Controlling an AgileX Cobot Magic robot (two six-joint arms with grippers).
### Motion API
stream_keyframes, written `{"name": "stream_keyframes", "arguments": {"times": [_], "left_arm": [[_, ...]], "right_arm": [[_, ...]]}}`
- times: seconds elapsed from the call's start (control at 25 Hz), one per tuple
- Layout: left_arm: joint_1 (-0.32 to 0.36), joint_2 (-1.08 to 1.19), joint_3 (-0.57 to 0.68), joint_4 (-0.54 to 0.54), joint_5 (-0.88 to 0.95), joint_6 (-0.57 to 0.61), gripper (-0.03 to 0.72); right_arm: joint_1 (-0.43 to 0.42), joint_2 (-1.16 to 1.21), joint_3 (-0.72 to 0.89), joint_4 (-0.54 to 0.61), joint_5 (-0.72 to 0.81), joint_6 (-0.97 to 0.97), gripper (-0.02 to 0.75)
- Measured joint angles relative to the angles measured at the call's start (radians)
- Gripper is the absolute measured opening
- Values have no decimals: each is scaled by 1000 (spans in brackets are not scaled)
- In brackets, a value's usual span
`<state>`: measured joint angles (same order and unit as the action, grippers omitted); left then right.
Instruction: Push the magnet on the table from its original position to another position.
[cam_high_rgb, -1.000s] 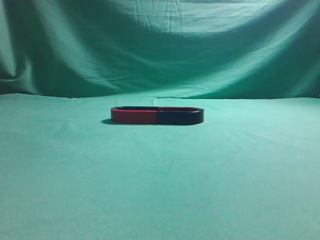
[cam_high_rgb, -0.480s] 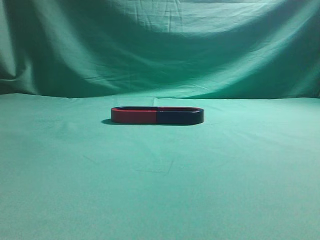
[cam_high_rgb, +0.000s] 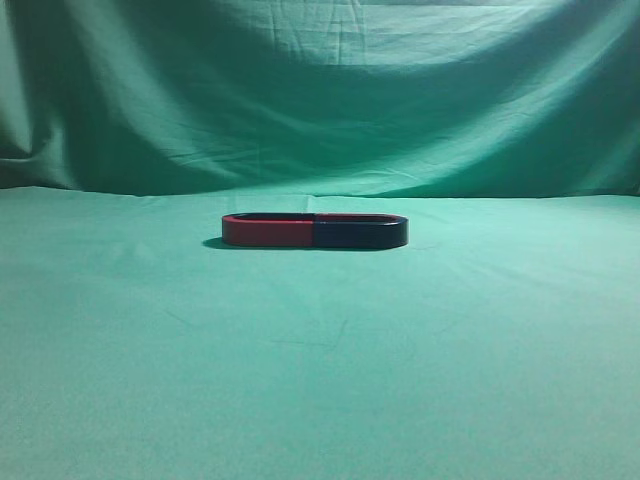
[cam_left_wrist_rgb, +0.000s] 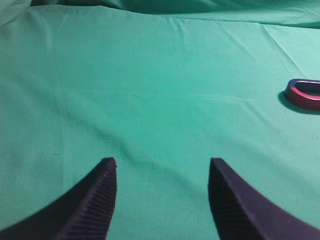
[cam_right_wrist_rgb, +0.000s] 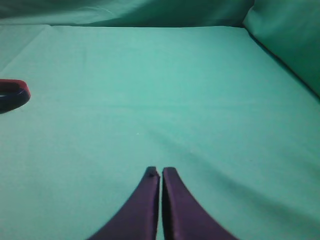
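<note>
The dark navy magnet (cam_high_rgb: 361, 233) lies on the green table (cam_high_rgb: 320, 360), its open end butted against a red U-shaped magnet (cam_high_rgb: 268, 232) so the two form one long oval. The navy magnet's curved end shows at the left edge of the right wrist view (cam_right_wrist_rgb: 14, 96). The red magnet's curved end shows at the right edge of the left wrist view (cam_left_wrist_rgb: 303, 94). My left gripper (cam_left_wrist_rgb: 161, 165) is open and empty above bare cloth, well left of the magnets. My right gripper (cam_right_wrist_rgb: 160, 171) is shut and empty, well right of them. Neither gripper shows in the exterior view.
A green cloth backdrop (cam_high_rgb: 320, 90) hangs behind the table. In the right wrist view the cloth rises in a fold at the far right (cam_right_wrist_rgb: 290, 40).
</note>
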<state>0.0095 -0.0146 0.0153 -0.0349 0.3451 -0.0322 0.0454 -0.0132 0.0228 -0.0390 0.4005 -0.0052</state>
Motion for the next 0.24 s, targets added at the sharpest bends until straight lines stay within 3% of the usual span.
{"name": "stream_keyframes", "arguments": {"times": [0.24], "left_arm": [[0,0,0,0,0,0,399]], "right_arm": [[0,0,0,0,0,0,0]]}}
